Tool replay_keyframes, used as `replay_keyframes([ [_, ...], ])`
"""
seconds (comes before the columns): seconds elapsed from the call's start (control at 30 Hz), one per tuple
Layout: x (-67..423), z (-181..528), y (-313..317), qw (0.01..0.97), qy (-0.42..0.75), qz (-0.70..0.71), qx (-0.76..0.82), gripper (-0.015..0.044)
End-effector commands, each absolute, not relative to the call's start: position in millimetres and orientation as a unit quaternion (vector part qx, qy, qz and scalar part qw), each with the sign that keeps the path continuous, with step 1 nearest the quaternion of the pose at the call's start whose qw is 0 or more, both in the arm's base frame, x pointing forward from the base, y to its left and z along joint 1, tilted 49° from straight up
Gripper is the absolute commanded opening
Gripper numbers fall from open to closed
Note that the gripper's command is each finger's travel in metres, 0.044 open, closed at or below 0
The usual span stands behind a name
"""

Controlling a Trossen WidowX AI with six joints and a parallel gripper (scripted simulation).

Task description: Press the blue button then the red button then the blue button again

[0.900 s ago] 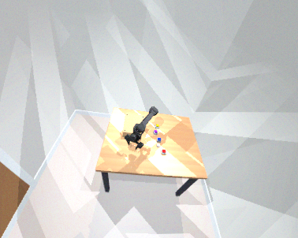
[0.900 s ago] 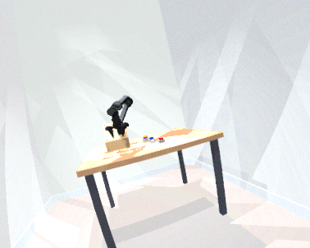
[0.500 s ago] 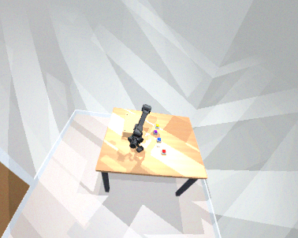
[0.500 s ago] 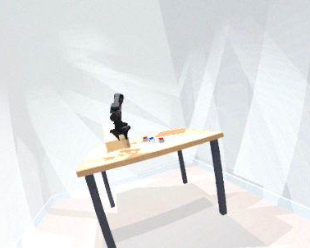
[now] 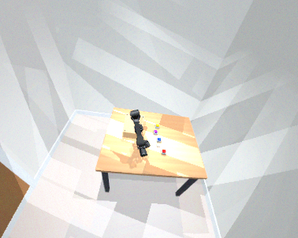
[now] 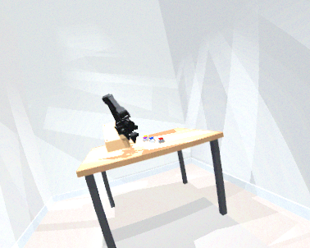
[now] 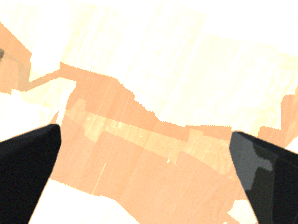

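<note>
The blue button (image 5: 159, 139) (image 6: 152, 139) stands on the table between the purple and red buttons. The red button (image 5: 164, 151) (image 6: 161, 139) is the one nearest the table's front edge in the top view. Neither shows in the wrist view. My gripper (image 5: 146, 149) (image 6: 135, 132) (image 7: 147, 137) is open, with nothing between its fingers. In the top view it appears to the left of the blue and red buttons, above the table and apart from both. The wrist view shows only sunlit wood between and beyond the fingertips.
A purple button (image 5: 155, 132) (image 6: 145, 138) and a yellow button (image 5: 158, 126) continue the row toward the back. A pale wooden block (image 5: 129, 134) (image 6: 116, 142) lies beside the arm. The table (image 5: 188, 167) (image 6: 203, 140) carries bright light patches and shadows.
</note>
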State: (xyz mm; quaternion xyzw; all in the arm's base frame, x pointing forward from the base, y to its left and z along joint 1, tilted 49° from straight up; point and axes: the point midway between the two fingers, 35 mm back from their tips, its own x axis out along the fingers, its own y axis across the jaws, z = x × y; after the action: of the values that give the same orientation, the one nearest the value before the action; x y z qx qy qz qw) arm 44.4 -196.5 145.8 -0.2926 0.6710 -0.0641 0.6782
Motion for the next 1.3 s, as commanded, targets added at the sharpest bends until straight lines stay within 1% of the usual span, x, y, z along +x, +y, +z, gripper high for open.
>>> replay_keyframes([
  [0.0,104.4,119.0,-192.3,0.679,0.708,-0.071,-0.182,0.0400],
  [0.3,152.5,97.5,-173.8,0.646,0.741,-0.107,-0.148,0.0400],
  [0.63,203.4,73.5,-135.8,0.610,0.753,-0.182,-0.166,0.0400],
  [0.87,234.7,56.3,-97.3,0.604,0.729,-0.248,-0.206,0.0400],
  [1.13,260.6,36.5,-43.8,0.627,0.662,-0.316,-0.262,0.0400],
  [1.27,261.1,35.9,-42.3,0.628,0.660,-0.318,-0.263,0.0400],
])
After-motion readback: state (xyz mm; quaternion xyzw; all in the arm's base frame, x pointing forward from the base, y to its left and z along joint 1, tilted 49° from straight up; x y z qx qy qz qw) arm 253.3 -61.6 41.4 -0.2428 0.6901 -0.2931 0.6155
